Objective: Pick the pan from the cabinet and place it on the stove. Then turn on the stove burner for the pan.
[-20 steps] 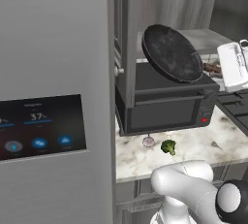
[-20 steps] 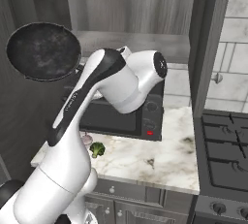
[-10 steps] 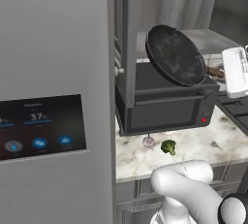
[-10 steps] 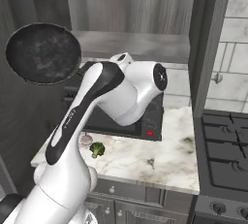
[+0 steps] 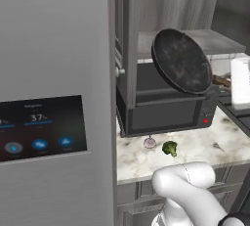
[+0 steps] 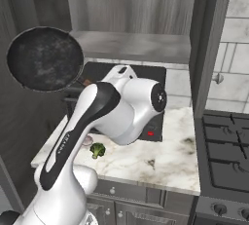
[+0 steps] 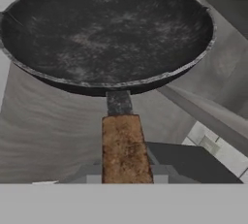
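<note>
Around pan (image 7: 106, 34) handle, clamped jaws.

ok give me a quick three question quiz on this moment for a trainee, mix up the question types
1. True or false: the pan lies flat on the stove.
2. Multiple choice: what lies on the marble counter in front of the countertop oven? A) a kettle B) a broccoli floret C) a plate
3. Short answer: by which part does the gripper hold the pan?

Key
1. False. It is held in the air, tilted on its side, in front of the open cabinet, left of the stove in the right base view.
2. B. The broccoli floret lies there.
3. By its wooden handle, as the hand view shows.
</note>
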You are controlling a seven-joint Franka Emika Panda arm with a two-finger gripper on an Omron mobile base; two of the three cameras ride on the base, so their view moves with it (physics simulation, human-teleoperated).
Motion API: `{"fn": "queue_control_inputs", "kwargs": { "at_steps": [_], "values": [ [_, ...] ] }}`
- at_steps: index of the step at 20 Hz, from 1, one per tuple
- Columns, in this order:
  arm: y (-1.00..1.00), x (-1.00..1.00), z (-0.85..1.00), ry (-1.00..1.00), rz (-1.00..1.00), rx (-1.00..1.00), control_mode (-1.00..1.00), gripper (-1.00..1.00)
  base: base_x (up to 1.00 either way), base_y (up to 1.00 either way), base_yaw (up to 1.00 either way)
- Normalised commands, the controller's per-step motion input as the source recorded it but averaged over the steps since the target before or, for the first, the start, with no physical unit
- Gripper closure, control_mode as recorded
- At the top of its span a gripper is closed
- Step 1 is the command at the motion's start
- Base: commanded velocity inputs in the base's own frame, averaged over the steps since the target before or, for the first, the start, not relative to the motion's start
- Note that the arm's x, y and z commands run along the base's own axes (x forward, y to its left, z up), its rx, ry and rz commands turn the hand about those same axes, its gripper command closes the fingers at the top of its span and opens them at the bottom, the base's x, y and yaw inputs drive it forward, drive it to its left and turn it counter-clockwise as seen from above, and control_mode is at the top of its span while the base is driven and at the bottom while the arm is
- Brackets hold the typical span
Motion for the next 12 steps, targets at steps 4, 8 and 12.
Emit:
{"fn": "queue_control_inputs", "kwargs": {
  "at_steps": [4, 8, 12],
  "values": [
    [0.00, 0.00, 0.00, 0.00, 0.00, 0.00, 1.00, 1.00, -0.57, -0.14, -0.02],
    [0.00, 0.00, 0.00, 0.00, 0.00, 0.00, 1.00, 1.00, -0.69, -0.28, -0.03],
    [0.00, 0.00, 0.00, 0.00, 0.00, 0.00, 1.00, 1.00, -0.53, -0.39, -0.02]
  ]
}}
